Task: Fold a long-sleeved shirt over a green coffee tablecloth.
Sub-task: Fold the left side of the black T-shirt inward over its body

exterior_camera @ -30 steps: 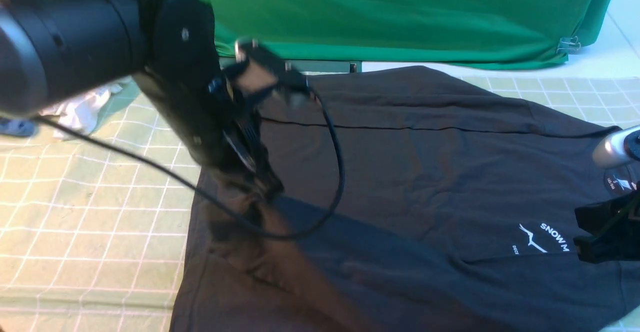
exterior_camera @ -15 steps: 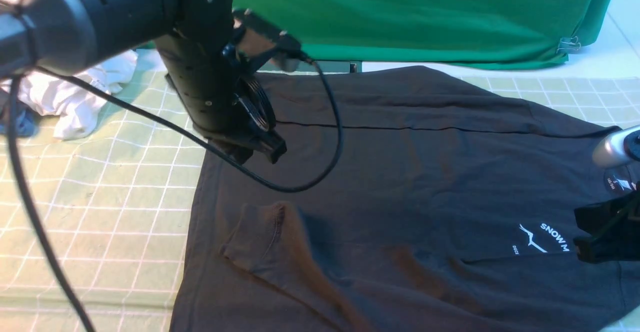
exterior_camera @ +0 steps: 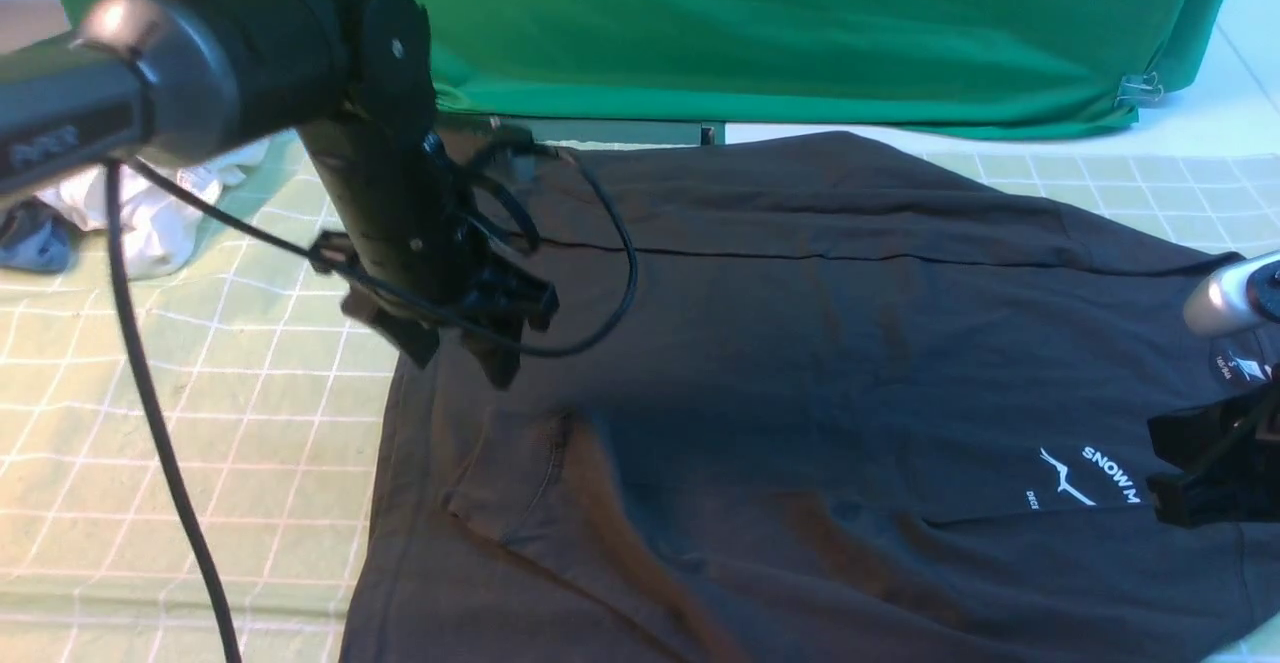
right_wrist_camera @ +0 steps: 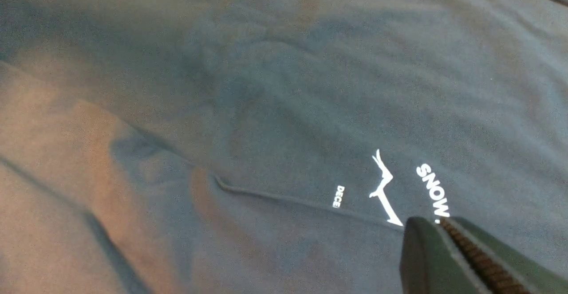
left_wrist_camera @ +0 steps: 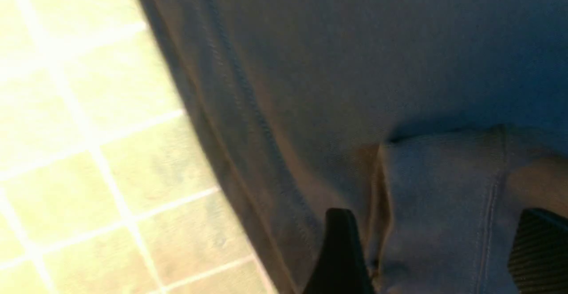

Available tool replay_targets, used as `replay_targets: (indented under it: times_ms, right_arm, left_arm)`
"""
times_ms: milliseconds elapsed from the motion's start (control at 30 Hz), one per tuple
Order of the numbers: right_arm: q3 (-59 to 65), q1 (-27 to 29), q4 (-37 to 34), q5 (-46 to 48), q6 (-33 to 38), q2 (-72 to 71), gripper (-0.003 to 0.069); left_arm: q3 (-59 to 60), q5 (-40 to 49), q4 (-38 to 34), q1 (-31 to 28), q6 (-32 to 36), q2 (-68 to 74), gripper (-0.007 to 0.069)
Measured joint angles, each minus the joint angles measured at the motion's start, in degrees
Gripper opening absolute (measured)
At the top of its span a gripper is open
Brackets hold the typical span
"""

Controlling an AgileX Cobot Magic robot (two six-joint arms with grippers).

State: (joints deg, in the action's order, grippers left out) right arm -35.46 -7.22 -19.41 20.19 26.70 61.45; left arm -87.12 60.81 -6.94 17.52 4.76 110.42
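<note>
Shirt [exterior_camera: 700, 343] lies below the left fingers [left_wrist_camera: 341, 249], parted and empty, and beneath the right fingers [right_wrist_camera: 426, 249], nearly closed, holding nothing.

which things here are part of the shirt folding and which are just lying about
Part of the job:
- black shirt
- grid tablecloth, under the shirt
- left gripper, open above the shirt
- right gripper, over the shirt's chest

Just lying about:
- white garment
- blue cloth

Black-and-silver arm [exterior_camera: 390, 193] with rounded joints, looping black cable [exterior_camera: 170, 443]
</note>
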Motion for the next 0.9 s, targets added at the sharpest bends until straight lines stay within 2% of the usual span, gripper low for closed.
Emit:
replay_targets:
  times_ms: [233, 600, 900]
  right_arm:
    - [0.0, 0.0, 0.0, -0.16, 0.0, 0.0, 0.0077]
    - [0.0, 0.0, -0.57, -0.34, 0.0, 0.0, 0.0083]
    - [0.0, 0.0, -1.18, -0.39, 0.0, 0.0, 0.0084]
  left_arm:
    - [5.74, -4.42, -2.71, 0.18, 0.0, 2.16, 0.0382]
    - [6.12, -5.17, -3.79, 0.82, 0.27, 4.44, 0.0246]
    - [6.12, -5.28, -3.79, 0.82, 1.79, 4.97, 0.0167]
